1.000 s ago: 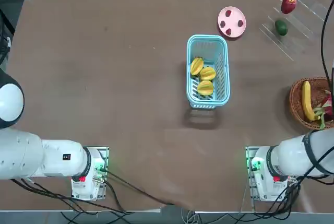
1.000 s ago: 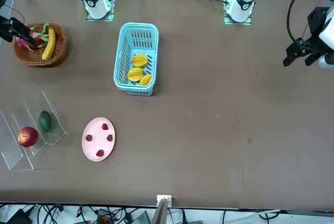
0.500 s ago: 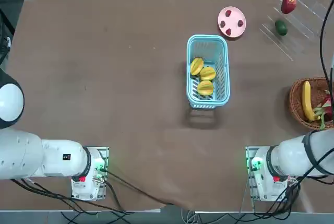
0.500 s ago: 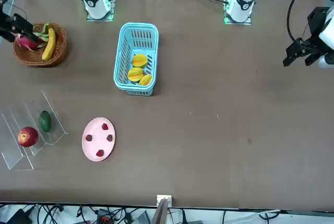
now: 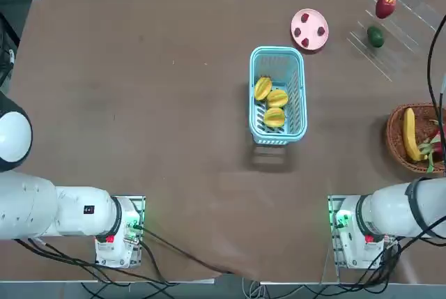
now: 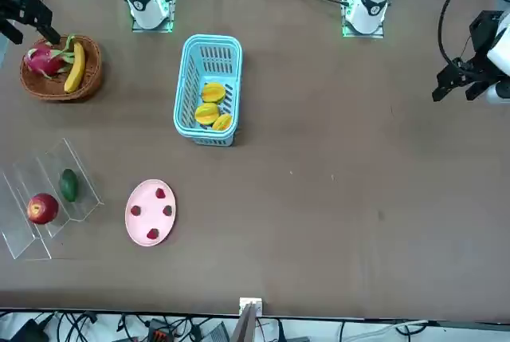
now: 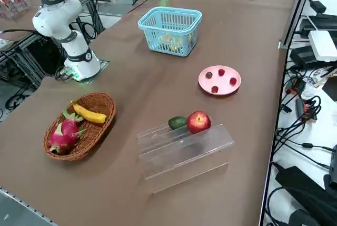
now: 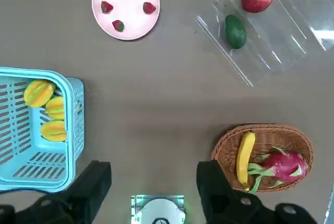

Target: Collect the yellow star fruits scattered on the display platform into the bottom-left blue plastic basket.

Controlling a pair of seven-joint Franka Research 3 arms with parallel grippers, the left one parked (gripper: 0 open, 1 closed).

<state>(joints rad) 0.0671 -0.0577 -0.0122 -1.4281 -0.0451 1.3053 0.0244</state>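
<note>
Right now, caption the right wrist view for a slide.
Three star fruits in the blue basket, beyond the open right gripper.

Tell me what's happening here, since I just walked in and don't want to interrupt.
Nothing is being handled: the right gripper is open and empty, above the table. All three star fruits lie in the blue basket. The clear rack holds an apple and a green fruit, so the collecting looks done.

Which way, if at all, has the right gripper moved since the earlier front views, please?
Yes: in the front view, the right gripper has shifted up, uncovering more of the wicker basket.
</note>
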